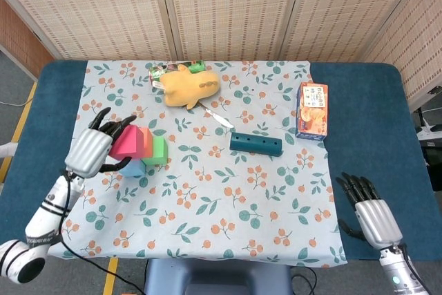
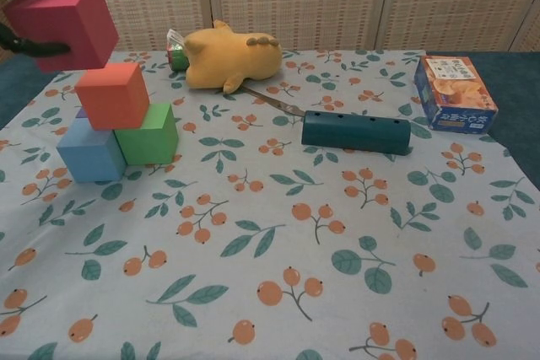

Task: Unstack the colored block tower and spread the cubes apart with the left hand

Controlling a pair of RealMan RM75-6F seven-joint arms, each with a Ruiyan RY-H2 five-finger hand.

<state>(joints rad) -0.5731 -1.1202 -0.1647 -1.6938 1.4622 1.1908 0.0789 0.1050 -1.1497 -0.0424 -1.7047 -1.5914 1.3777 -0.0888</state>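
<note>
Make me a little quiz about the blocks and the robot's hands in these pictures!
1. True or false: the pink cube is lifted clear of the orange cube.
2. Which hand holds the pink cube? A) left hand B) right hand C) neither
3. Fill in: the orange cube rests on the blue cube and the ____ cube.

Key: 1. True; it has moved up and to the left in the chest view. 2. A; the right hand is open near the table's edge, holding nothing. 3. green.
</note>
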